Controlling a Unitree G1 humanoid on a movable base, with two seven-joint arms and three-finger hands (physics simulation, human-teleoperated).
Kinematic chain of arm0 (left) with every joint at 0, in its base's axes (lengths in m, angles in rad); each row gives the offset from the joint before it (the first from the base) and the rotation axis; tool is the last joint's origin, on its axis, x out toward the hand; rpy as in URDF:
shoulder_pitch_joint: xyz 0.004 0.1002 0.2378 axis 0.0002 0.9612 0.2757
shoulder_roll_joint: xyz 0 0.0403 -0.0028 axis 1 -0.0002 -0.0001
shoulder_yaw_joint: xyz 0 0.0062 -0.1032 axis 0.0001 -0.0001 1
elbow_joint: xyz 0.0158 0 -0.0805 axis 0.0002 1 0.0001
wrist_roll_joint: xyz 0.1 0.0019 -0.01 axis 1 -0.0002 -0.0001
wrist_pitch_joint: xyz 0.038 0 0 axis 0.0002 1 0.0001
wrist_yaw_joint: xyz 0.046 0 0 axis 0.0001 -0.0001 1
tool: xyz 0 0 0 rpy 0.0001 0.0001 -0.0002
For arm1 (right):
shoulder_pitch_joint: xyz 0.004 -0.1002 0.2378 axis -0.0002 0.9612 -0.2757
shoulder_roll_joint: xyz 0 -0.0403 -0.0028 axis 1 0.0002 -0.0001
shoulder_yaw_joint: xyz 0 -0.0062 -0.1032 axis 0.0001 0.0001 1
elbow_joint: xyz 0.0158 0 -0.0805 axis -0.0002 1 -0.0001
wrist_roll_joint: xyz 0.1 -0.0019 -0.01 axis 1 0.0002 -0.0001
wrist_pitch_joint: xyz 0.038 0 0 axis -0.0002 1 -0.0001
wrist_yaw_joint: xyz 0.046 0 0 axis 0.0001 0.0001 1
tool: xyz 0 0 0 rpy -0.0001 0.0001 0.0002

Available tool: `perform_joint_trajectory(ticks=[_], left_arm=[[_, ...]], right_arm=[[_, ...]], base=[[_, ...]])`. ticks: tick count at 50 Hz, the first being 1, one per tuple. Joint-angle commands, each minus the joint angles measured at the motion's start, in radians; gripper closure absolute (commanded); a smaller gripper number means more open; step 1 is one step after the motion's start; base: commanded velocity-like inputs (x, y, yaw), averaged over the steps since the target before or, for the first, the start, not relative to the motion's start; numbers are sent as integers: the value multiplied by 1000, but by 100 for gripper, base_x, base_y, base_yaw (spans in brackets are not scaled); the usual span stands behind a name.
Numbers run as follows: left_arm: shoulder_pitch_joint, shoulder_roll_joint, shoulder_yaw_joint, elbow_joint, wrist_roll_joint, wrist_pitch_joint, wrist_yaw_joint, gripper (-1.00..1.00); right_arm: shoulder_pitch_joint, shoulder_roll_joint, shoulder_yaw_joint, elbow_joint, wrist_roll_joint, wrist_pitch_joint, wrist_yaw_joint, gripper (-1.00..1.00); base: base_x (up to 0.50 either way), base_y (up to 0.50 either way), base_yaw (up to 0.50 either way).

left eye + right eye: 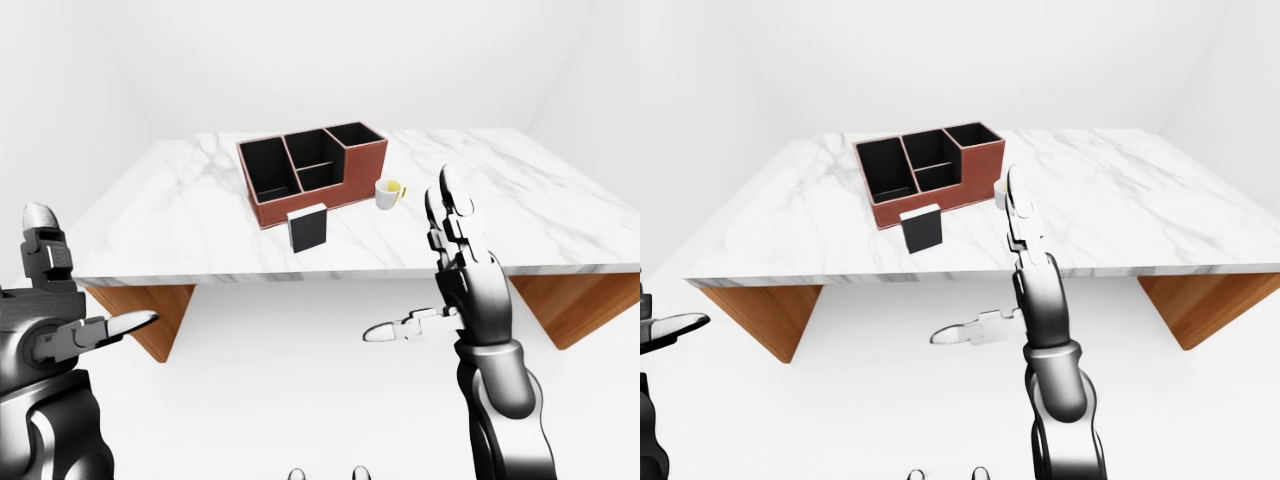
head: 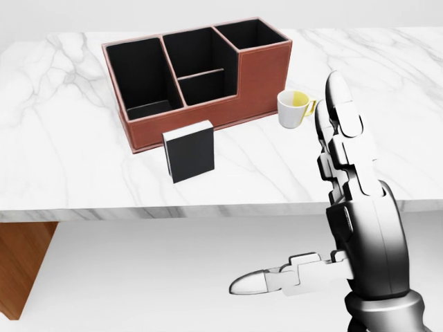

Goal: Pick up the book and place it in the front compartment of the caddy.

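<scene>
A black book [image 2: 190, 151] with a white top edge stands upright on the marble table [image 2: 69, 166], just below the caddy in the head view. The brown caddy [image 2: 265, 81] has several black compartments, all showing nothing inside. My right hand [image 2: 291, 183] is open at the right of the head view, fingers upright and thumb pointing left, its fingertips above the table's near edge in the picture and apart from the book. In the left-eye view my left hand [image 1: 92, 272] is open at the far left, well short of the table. Neither hand holds anything.
A white mug [image 2: 294, 108] with a yellow inside stands right of the caddy, close to my right fingertips in the picture. The table rests on wooden supports [image 1: 575, 305]. White floor and walls surround it.
</scene>
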Motion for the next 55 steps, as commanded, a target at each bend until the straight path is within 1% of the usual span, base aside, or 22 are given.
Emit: perform_joint_trajectory(ticks=[1, 4, 6, 10, 13, 21, 25, 33, 41, 49, 55], left_arm=[[-3, 6, 5, 3, -2, 0, 3, -100], [-1, 5, 6, 1, -3, 0, 3, -100], [1, 3, 6, -2, -6, 0, 2, -100], [2, 4, 11, -7, -9, 0, 1, -100], [-1, 6, 14, -4, -13, 0, 3, -100], [1, 7, 18, -15, -18, 0, 5, -100], [-2, 6, 12, -5, -12, 0, 4, -100], [-5, 14, 20, -5, -24, 0, 10, -100], [-2, 13, 23, -12, -24, 0, 7, -100], [-2, 22, 46, -19, -50, 0, 14, -100], [-3, 23, 45, -18, -51, 0, 14, -100]], right_arm=[[5, 4, -5, 4, 0, 0, 0, -100], [2, 4, -2, 10, 3, 0, -5, -100], [-4, 11, -4, 19, 19, 0, -6, -100], [12, 1, 14, 9, 19, 0, 6, -100], [14, -7, 21, 17, 0, 0, 9, -100], [13, -4, 0, 1, 2, 0, 22, -100], [13, -4, -2, -3, -3, 0, 24, -100], [13, -4, -6, -4, -7, 0, 27, -100], [20, -2, 4, -6, -14, 0, 26, -100], [34, -3, 13, -21, -17, 0, 25, -100], [37, -4, 18, -33, -22, 0, 25, -100]], base=[[0, 50, 0], [0, 49, 0], [0, 0, 0], [5, 0, 0], [48, 0, 0], [50, 0, 0], [50, 0, 0], [50, 0, 0], [50, 0, 0], [50, 0, 0], [50, 0, 0]])
